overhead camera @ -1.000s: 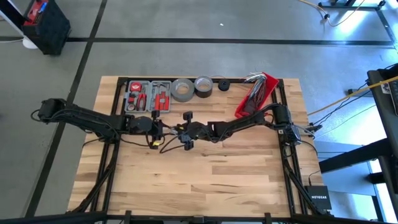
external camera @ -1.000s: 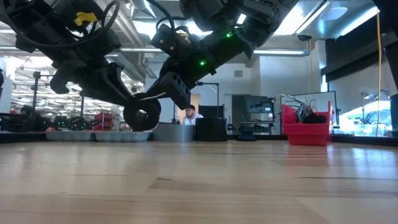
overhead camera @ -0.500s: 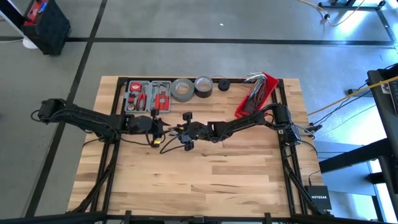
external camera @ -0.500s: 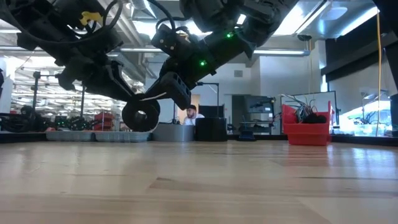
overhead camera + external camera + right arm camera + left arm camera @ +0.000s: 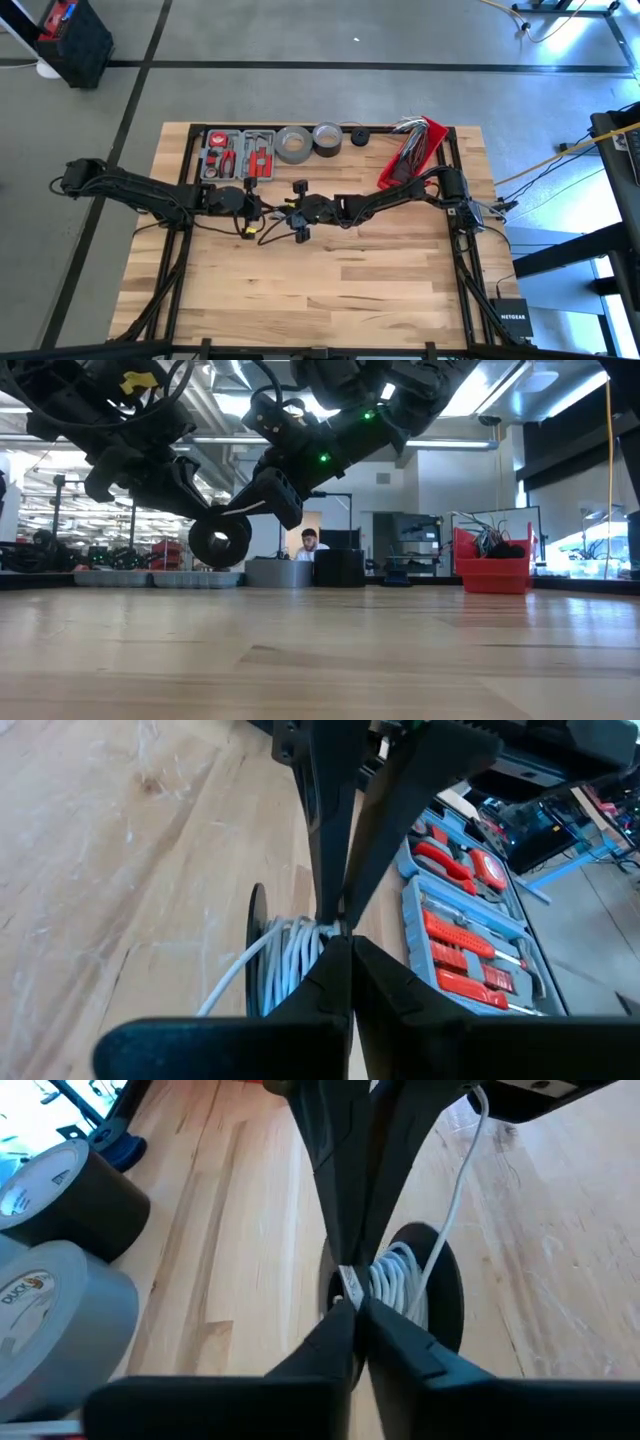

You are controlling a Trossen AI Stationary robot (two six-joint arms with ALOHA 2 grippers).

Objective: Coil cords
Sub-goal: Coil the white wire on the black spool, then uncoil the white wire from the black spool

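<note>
A black spool (image 5: 220,540) wound with the thin white cord (image 5: 395,1285) hangs clear above the table's middle. Both grippers meet at it. My left gripper (image 5: 357,1308) reaches in from the table's left (image 5: 262,212) and is shut at the spool's winding. My right gripper (image 5: 337,942) reaches in from the right (image 5: 283,210) and is shut at the same place, tip to tip with the left. A loose length of cord (image 5: 462,1170) runs from the spool along the right arm. My left gripper pinches the white windings (image 5: 350,1287) at the spool's upper side between its two fingers, slanting down from the table's left. The spool hangs below the fingers, clear of the table. My right gripper pinches the cord windings (image 5: 322,930) at the same spot, slanting down from the table's right, opposite the left fingers. How many strands it has I cannot tell.
At the far edge stand a grey tool case (image 5: 238,152) with red tools, two grey tape rolls (image 5: 293,144) (image 5: 327,136) and a red bin (image 5: 412,150) of wires. The near half of the wooden table (image 5: 330,280) is bare. A person (image 5: 308,542) sits in the room behind.
My left gripper has shut on the cord at the spool. The spool has shifted slightly toward the left arm and a little upward, staying clear of the table. My right gripper stays shut in place.
</note>
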